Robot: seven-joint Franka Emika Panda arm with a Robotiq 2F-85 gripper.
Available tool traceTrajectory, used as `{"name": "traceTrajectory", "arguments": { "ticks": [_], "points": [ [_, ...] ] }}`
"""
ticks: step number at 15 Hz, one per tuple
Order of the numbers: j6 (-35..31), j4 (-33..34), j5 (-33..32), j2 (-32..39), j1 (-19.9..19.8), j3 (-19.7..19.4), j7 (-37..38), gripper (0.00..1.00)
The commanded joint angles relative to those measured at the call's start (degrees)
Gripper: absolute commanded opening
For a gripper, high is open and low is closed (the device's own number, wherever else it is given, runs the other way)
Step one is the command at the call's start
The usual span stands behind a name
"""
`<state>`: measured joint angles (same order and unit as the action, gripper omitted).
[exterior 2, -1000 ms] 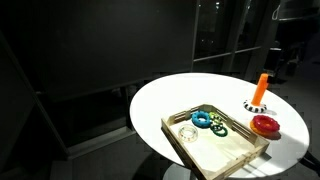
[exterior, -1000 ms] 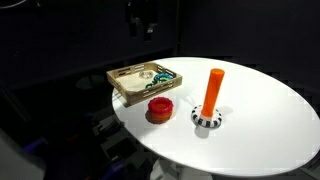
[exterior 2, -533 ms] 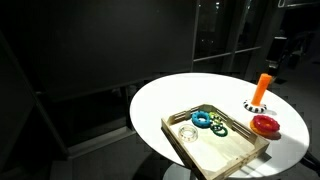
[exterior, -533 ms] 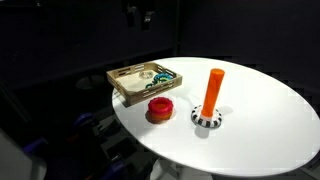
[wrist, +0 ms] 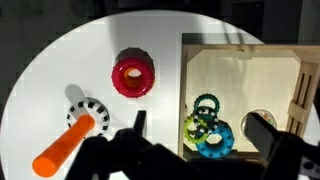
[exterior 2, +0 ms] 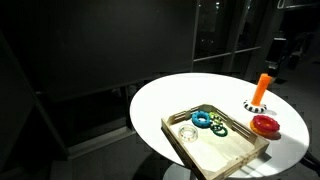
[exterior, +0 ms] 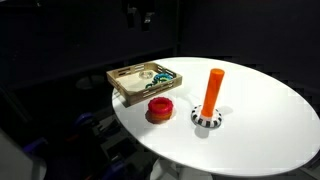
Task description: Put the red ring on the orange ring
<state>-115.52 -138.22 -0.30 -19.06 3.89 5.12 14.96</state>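
The red ring [exterior: 160, 107] lies flat on the orange ring on the white round table between the wooden tray and the orange peg; it also shows in an exterior view [exterior 2: 265, 124] and in the wrist view [wrist: 133, 75]. A thin orange edge shows under it in both exterior views; this is the orange ring, and no separate orange ring is in view. My gripper [wrist: 200, 130] is open and empty, high above the table over the tray's near edge, well apart from the red ring. Only its tip shows at the top of an exterior view [exterior: 145, 14].
A wooden tray [wrist: 185, 60] holds blue [wrist: 212, 140], green and dark teal rings and a clear round piece [wrist: 257, 120]. A tall orange peg [exterior: 213, 90] on a checkered base stands beside the red ring. The table edge [exterior: 130, 125] is close to the red ring.
The gripper rose a little between one second and half a second ago. Since then nothing has moved; the red ring stays in place.
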Motion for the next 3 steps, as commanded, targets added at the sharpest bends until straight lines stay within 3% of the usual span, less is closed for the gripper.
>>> {"name": "traceTrajectory", "arguments": {
  "ticks": [1,3],
  "points": [
    [0.1,0.1,0.2,0.0,-0.5,0.5,-0.2,1.00],
    [0.1,0.1,0.2,0.0,-0.5,0.5,-0.2,1.00]
  ]
}}
